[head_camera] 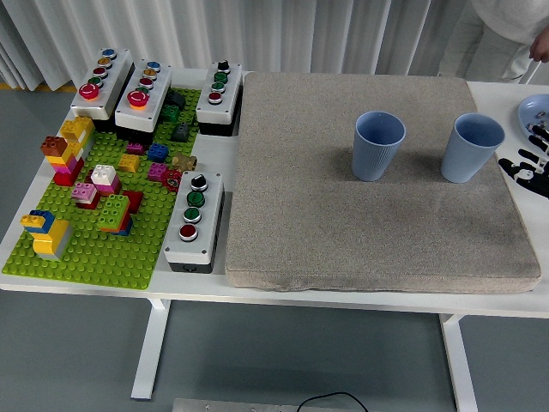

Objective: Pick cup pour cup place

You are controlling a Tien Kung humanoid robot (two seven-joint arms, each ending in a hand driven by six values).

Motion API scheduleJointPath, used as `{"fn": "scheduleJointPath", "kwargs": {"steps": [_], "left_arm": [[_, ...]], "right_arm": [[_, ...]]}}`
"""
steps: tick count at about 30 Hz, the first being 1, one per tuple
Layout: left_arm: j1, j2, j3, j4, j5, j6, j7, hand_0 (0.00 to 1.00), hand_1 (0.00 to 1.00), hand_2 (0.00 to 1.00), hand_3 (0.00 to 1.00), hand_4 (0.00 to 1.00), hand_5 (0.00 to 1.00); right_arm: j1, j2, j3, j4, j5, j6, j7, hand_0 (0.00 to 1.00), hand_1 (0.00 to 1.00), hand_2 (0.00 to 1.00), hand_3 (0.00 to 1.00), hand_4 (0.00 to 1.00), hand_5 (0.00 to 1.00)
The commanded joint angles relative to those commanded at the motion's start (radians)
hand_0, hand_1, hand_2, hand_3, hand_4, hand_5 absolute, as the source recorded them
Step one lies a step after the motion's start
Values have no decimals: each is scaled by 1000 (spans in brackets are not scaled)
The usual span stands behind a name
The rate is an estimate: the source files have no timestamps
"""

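My right hand [525, 165] shows at three o'clock, black fingers spread, holding nothing. Two ribbed blue cups, the right cup [471, 147] and the left cup [377, 145], stand upright and apart on the grey mat [369, 223] covering the white table [214, 292]; pale curtains [283, 34] hang at twelve.

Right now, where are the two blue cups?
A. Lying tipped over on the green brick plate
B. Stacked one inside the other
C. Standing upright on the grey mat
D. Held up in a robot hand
C: the left blue cup and the right blue cup stand upright, apart, on the grey mat.
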Motion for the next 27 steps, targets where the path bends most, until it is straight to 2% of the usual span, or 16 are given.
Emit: {"fn": "scheduleJointPath", "kwargs": {"steps": [17,19,24,25,27], "left_arm": [[6,1,5,0,4,-1,2,730,799,833,670,508,892],[6,1,6,0,4,-1,2,730,800,833,670,508,892],[3,1,9,0,2,-1,0,730,800,833,670,508,892],[2,1,9,0,1,-1,0,730,799,834,670,508,891],[1,0,6,0,4,-1,0,730,799,834,670,508,891]], "right_arm": [[-8,24,-34,-30,-5,1,16,911,870,952,931,858,361],[-7,26,-35,-35,-12,6,18,919,883,987,940,854,355],[0,25,-34,-44,-45,21,28,919,883,987,940,854,355],[1,25,-33,-46,-47,20,29,927,905,998,988,857,344],[4,25,-33,-49,-53,18,29,927,905,998,988,857,344]]}}
